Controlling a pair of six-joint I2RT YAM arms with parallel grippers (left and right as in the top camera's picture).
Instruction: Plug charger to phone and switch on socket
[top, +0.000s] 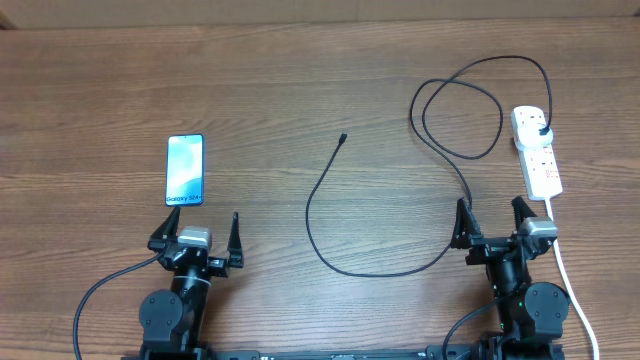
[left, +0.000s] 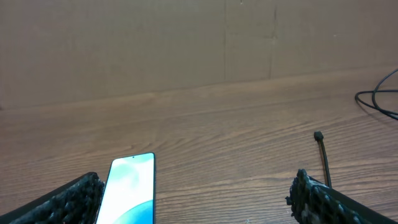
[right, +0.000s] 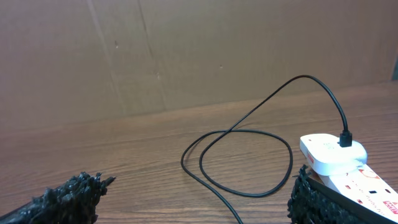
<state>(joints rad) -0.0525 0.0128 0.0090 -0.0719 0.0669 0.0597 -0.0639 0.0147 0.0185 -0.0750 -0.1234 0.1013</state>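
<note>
The phone (top: 185, 170) lies flat at the left, screen up, just beyond my left gripper (top: 196, 232), which is open and empty. It also shows in the left wrist view (left: 129, 190), next to the left finger. The black charger cable (top: 325, 180) loops across the table; its free connector tip (top: 343, 137) lies mid-table, also seen in the left wrist view (left: 318, 135). Its black plug (top: 541, 128) sits in a white adapter on the white socket strip (top: 536, 152) at the right. My right gripper (top: 492, 218) is open and empty, near the strip's front end. The strip shows in the right wrist view (right: 339, 163).
The strip's white cord (top: 573, 285) runs toward the front edge past the right arm. A brown cardboard wall (right: 186, 56) stands behind the wooden table. The cable's double loop (right: 239, 155) lies ahead of the right gripper.
</note>
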